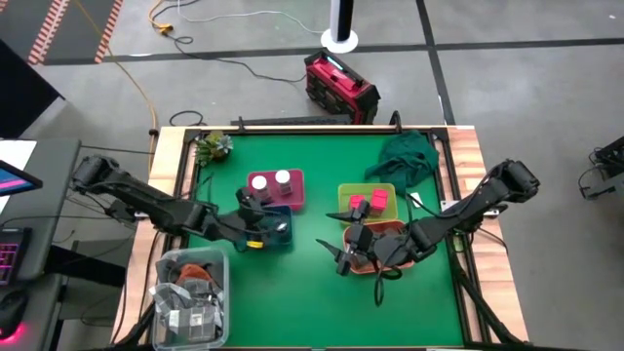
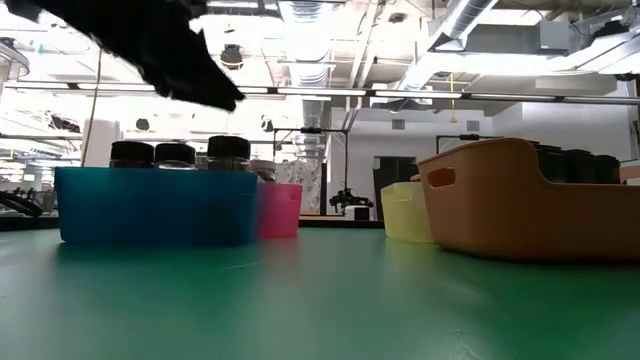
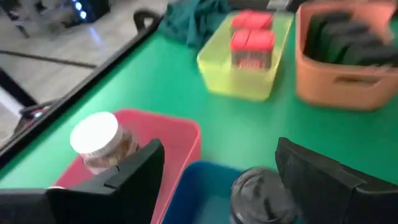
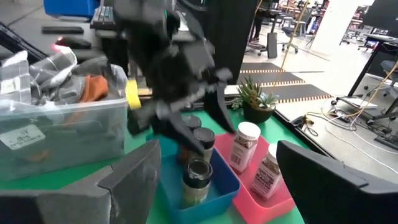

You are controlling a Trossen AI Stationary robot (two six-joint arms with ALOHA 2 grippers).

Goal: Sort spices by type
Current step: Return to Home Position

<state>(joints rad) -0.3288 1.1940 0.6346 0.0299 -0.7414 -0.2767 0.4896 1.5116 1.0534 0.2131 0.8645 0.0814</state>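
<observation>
Two grippers, we see, both spread wide and holding nothing. Our left gripper (image 3: pixel 216 163) hangs over the blue tray (image 2: pixel 150 208), where dark tins (image 2: pixel 176 155) stand. Our right gripper (image 4: pixel 214 174) hangs beside the salmon tray (image 2: pixel 500 212) of dark boxes (image 3: pixel 348 40). Jars (image 3: pixel 96 140) stand in the pink tray (image 3: pixel 179 132), pink boxes (image 3: pixel 252 46) in the yellow tray (image 3: pixel 239 86).

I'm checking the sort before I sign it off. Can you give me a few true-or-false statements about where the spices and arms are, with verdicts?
1. Both white-capped jars stand in the pink tray. True.
2. The pink boxes sit in the blue tray. False: they sit in the yellow tray.
3. The left end effector is open above the blue tray. True.
4. The salmon tray is empty. False: it holds dark boxes.
5. The right end effector is shut on a jar. False: it is open and holds nothing.
</observation>
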